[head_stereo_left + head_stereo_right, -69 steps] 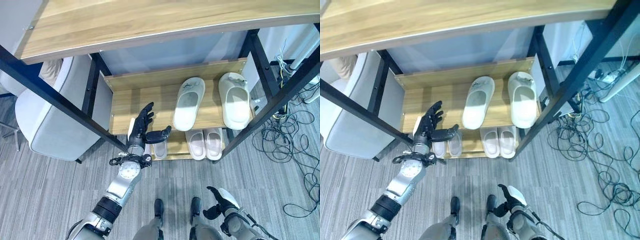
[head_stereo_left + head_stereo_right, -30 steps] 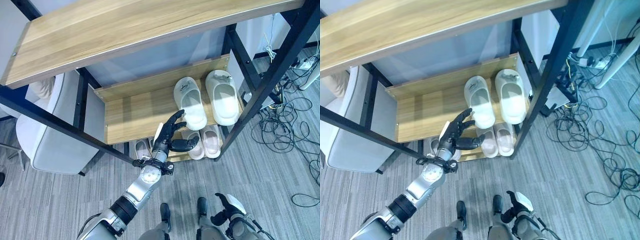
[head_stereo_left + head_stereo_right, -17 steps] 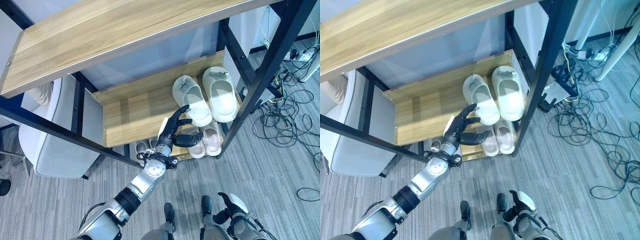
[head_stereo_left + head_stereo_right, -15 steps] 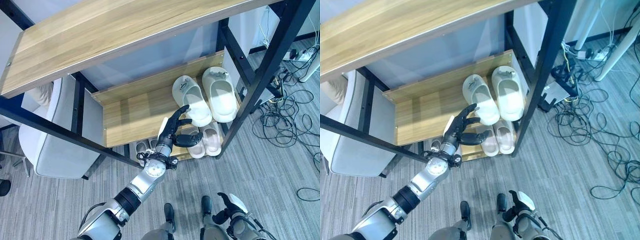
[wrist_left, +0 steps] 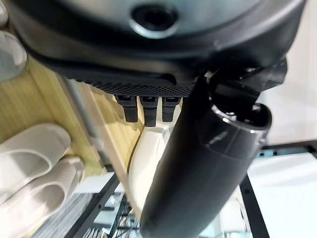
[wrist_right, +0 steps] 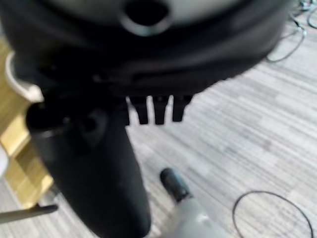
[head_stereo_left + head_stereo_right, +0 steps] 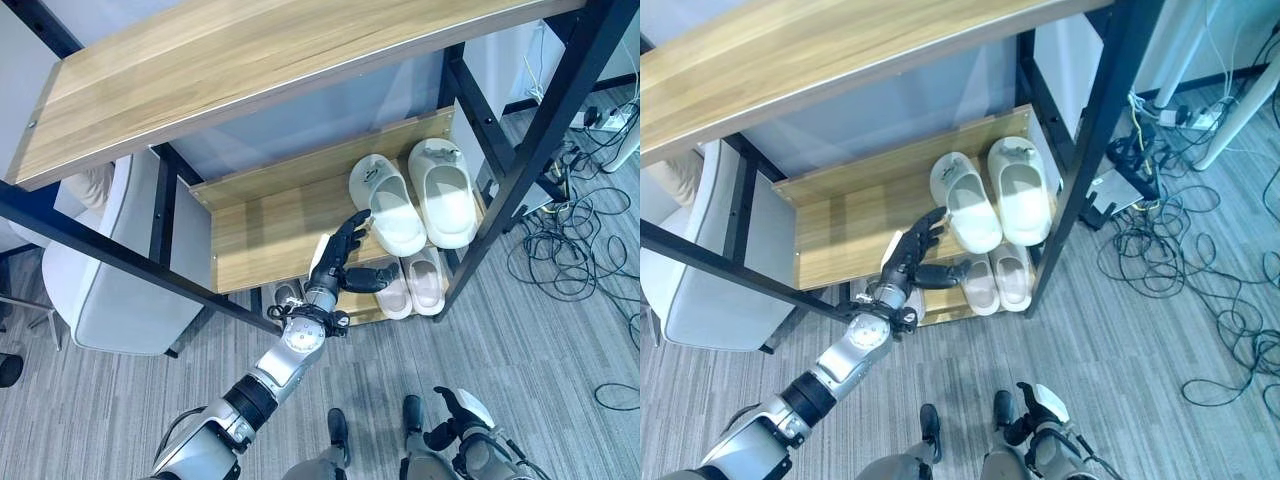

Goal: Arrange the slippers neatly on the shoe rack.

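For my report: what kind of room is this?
Probably an office or lab corner, not a home: grey carpet floor, loose cables, and a wooden shoe rack with slippers.

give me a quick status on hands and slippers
Left hand open, fingers drawing away from left white slipper. Right hand idle, low. White pair on middle shelf. Nothing blocking.

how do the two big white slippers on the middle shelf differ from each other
The left slipper lies angled, toe leaning left; the right slipper lies straighter, front to back. The left hand, open, draws away from the left slipper's side; nothing is near the right one. Both are white, open-backed, sole down.
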Available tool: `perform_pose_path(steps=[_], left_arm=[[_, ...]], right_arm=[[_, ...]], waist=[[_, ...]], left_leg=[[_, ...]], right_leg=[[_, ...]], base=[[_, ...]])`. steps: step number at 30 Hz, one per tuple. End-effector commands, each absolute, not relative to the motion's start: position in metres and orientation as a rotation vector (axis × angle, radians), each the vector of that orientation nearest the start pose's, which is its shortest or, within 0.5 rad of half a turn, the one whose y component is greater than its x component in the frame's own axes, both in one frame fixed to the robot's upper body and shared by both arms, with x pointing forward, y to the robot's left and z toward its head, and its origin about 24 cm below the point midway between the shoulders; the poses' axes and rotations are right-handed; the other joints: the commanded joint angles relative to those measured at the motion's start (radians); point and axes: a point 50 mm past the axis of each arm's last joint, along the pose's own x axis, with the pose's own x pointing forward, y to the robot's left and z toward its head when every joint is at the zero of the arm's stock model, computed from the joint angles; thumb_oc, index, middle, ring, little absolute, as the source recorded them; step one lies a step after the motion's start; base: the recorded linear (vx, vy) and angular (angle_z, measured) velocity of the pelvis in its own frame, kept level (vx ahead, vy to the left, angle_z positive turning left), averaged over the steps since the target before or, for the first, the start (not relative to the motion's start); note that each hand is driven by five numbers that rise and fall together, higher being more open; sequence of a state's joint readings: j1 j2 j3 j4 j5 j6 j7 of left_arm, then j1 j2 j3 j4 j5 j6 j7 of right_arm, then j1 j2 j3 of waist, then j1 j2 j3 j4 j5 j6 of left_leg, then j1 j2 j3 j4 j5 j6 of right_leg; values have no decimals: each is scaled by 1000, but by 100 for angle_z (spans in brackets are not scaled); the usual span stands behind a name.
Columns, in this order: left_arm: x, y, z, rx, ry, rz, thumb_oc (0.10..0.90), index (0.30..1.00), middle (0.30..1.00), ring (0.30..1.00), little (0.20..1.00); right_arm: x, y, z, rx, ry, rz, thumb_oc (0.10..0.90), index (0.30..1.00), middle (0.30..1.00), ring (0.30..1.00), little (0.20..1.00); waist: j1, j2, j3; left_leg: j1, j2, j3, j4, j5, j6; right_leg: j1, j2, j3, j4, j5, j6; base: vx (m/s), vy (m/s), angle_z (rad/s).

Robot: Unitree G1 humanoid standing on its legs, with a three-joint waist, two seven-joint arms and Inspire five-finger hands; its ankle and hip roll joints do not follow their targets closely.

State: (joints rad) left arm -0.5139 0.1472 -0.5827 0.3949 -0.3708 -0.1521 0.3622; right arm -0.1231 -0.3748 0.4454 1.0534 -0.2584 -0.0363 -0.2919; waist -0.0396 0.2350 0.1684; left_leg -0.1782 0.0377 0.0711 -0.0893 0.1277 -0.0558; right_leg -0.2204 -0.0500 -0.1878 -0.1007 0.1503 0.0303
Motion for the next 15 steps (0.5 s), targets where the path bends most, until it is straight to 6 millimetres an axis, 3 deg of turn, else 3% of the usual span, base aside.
perform_pose_path(steps=[1,15], left_arm=[[332,48,124,-48,-309,-189,800,900,900,900,900],[355,65,123,40,-255,-114,800,900,900,900,900]], right_arm=[[178,-234,-120,-950,744,97,800,900,900,900,900],[179,-233,-121,-953,762,101,800,900,900,900,900]], waist=[[-9,-28,-31],[-23,-39,-32]], left_leg=[[7,3,-25,2,-25,-58],[-3,4,-30,2,-28,-54]], right_leg=[[39,-54,-50,13,-143,68],[26,-52,-47,20,-144,65]], base=[[0,0,0],[7,3,0]])
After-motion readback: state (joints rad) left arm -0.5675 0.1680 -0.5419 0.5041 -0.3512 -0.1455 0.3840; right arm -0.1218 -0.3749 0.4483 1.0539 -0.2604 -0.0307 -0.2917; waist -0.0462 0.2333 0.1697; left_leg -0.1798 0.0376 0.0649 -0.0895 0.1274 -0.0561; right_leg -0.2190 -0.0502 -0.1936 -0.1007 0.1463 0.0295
